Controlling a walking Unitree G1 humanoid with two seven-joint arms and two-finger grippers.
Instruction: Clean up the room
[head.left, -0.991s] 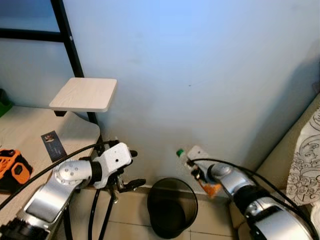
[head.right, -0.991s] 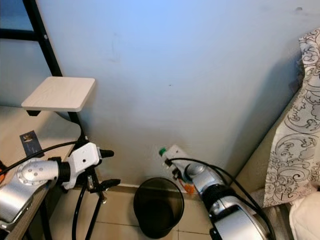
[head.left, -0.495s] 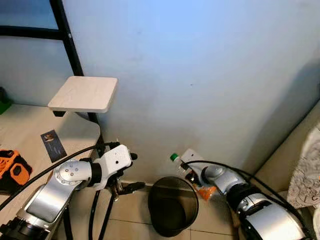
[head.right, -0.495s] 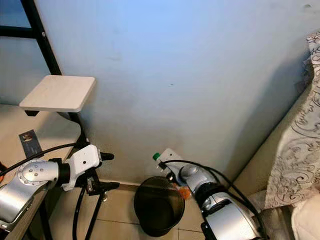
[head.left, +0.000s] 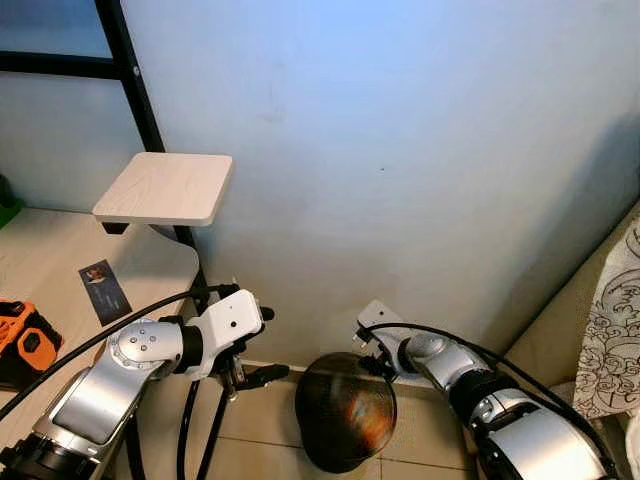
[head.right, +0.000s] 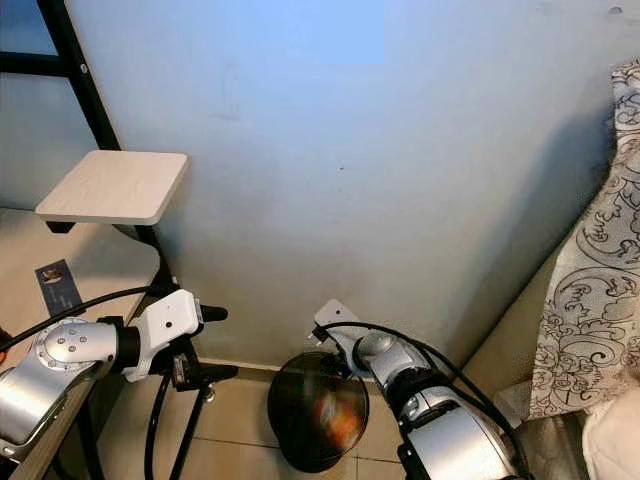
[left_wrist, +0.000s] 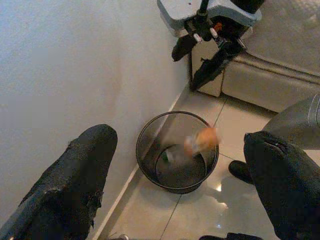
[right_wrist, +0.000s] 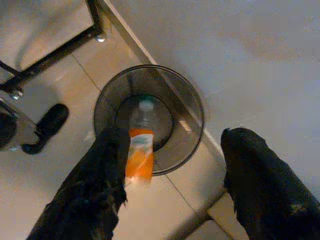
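The right gripper (right_wrist: 170, 175) hangs spread above the black mesh wastebasket (right_wrist: 190, 107). The orange-labelled bottle (right_wrist: 140, 145), free of its fingers, sits below the gripper's gap, dropping cap-first into the basket. The left gripper (left_wrist: 180, 185) is also spread.

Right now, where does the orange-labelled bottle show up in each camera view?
Left eye: orange blur inside the black bin.
Right eye: orange blur inside that bin.
Left wrist: bottle blurred at the bin's mouth.
Right wrist: bottle cap-down over the bin, between the fingers.
Shared landmark: the bin against the wall.
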